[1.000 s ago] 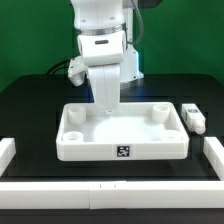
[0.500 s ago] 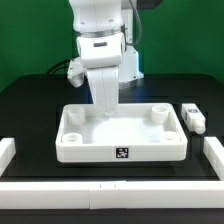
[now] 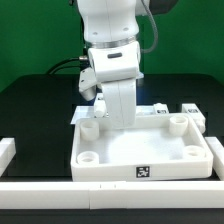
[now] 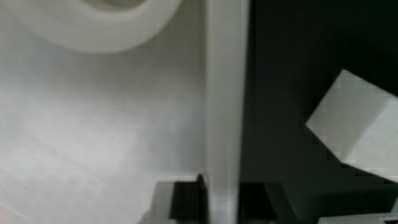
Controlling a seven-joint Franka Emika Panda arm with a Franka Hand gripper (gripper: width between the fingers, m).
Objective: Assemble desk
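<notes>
The white desk tabletop (image 3: 140,152) lies rim up on the black table, with a round socket in each corner and a tag on its front wall. My gripper (image 3: 117,118) reaches down to the tabletop's far rim. In the wrist view the rim (image 4: 222,100) runs between my two dark fingers (image 4: 183,197), so the gripper (image 4: 224,198) is shut on it. One corner socket (image 4: 121,20) shows beside the rim. White legs (image 3: 191,110) lie behind the tabletop at the exterior view's right, partly hidden by it. One leg (image 4: 356,125) shows in the wrist view, outside the rim.
Low white border walls stand at the exterior view's left (image 3: 7,150), along the front (image 3: 100,190) and at the right (image 3: 216,150). The tabletop's right end lies close to the right wall. A green backdrop stands behind the black table.
The tabletop has moved toward the exterior view's right and nearer the front wall, with my gripper on its far rim. It now partly hides the legs at the right.
</notes>
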